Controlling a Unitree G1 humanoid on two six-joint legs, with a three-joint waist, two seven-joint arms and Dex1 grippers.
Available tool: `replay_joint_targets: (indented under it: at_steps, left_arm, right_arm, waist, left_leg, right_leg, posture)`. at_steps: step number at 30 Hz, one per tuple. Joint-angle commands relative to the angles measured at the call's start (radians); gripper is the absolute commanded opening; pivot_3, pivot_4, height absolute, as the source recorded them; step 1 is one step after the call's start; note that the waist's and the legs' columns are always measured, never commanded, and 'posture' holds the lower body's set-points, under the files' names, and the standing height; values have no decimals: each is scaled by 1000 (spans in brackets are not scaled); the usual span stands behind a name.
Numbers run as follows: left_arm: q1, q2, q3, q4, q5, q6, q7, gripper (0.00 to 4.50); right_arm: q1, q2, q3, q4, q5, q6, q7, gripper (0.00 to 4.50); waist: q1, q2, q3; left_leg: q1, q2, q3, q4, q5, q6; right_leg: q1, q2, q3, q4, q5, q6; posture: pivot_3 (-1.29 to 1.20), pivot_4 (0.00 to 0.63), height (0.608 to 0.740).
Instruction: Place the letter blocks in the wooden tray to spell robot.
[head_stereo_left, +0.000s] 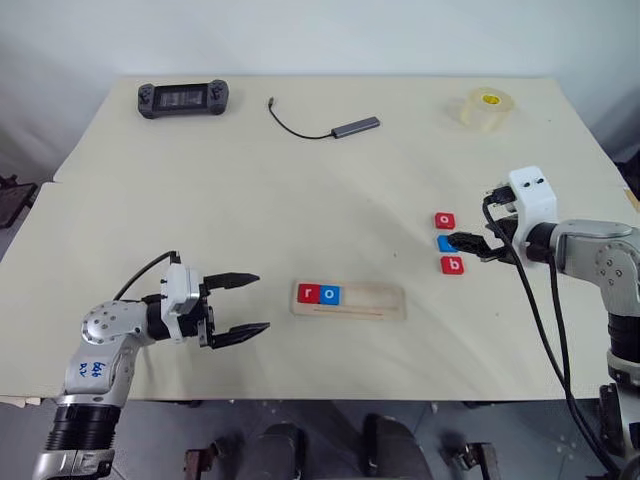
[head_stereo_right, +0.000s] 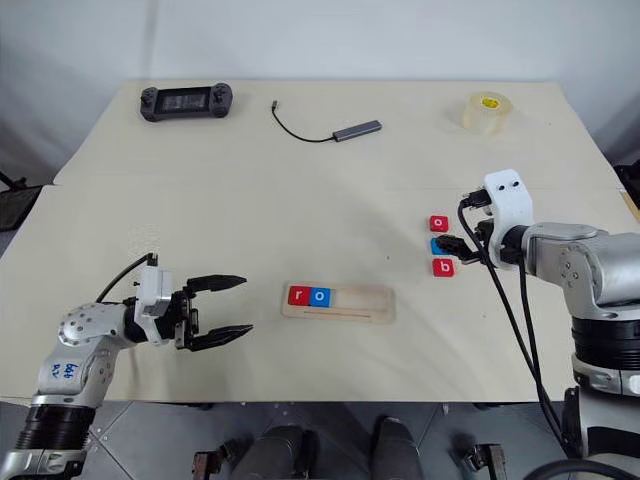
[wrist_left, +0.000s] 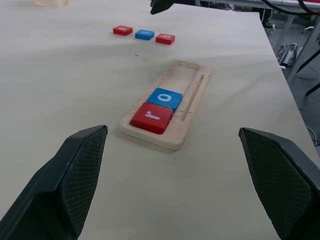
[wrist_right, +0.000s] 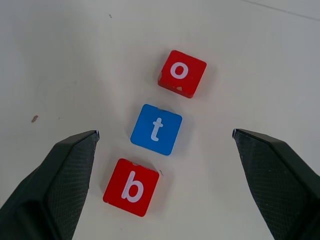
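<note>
Red r block (head_stereo_left: 308, 293) and blue o block (head_stereo_left: 330, 294) seated in pale-wood tray (head_stereo_left: 385, 302); red b (wrist_right: 131, 187), blue t (wrist_right: 156, 129), red o (wrist_right: 182, 73) remain, both grippers (head_stereo_left: 236, 306) (head_stereo_left: 462, 241) wide open, empty.

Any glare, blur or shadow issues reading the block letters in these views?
Right wrist view: o block, t block and b block are sharp, letters legible, soft shadows only, no glare. Left wrist view: r block and blue o block in the wooden tray read fine; the three far blocks are too small to read. Eye views: even light, the table without glare.
</note>
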Motion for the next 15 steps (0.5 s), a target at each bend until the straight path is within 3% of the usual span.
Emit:
replay_joint_targets:
  at_steps: [1,15]
  left_arm:
    - [13,7,21,-47,-23,0,11,4468]
    - [-1,4,9,-53,-24,7,21,4468]
  right_arm:
    - [-15,17,-26,-32,-7,29,-11,4500]
    - [6,53,-54,-62,-21,43,-19,4500]
  waist:
    - [0,0,0]
    - [-2,0,0]
  left_leg:
    - [0,0,0,0,0,0]
    - [0,0,1,2,0,0]
  right_leg:
    - [0,0,0,0,0,0]
    - [0,1,1,2,0,0]
  posture:
    - [0,150,740]
    - [0,150,740]
